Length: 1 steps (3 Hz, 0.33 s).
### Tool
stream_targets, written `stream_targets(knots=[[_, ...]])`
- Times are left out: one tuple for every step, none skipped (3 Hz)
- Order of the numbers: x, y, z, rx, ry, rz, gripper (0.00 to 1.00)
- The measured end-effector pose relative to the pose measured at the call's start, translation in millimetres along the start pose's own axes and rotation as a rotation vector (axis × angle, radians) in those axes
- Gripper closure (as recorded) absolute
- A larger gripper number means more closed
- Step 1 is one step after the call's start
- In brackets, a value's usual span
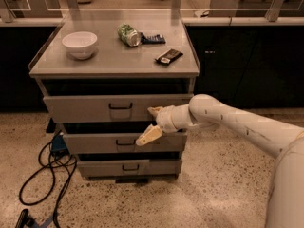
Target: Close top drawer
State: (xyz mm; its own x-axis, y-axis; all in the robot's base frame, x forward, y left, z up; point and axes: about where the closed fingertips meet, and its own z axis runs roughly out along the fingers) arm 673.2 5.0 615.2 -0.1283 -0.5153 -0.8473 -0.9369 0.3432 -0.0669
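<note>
- Standing nearly shut under the cabinet's top, the top drawer (pixel 116 107) shows a wide, flat grey front with a small dark bail handle (pixel 120 106) at its centre; a dark gap remains above the panel.
- It is the tallest of three fronts; the middle drawer (pixel 121 142) and the bottom drawer (pixel 128 167) sit below it, slimmer, with like handles.
- The white arm (pixel 237 125) reaches in from the right, its forearm sloping up leftward to the wrist at the top drawer's right end.
- The pincer (pixel 151 124) is at that right end, its cream fingers (pixel 149 135) spread apart, one at the drawer's front, the other angled down over the middle drawer.
- The top drawer's long axis runs left to right, and its front faces the camera.
- On the bench (pixel 114 61) lie a white bowl (pixel 80 44), a crushed green can (pixel 128 34) and a dark packet (pixel 168 56).
- Black cables (pixel 47 175) trail on the speckled floor at the left.
</note>
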Motion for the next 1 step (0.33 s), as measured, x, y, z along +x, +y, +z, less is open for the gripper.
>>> stream_targets(knots=[[0.0, 0.0, 0.0, 0.000, 0.000, 0.000, 0.00]])
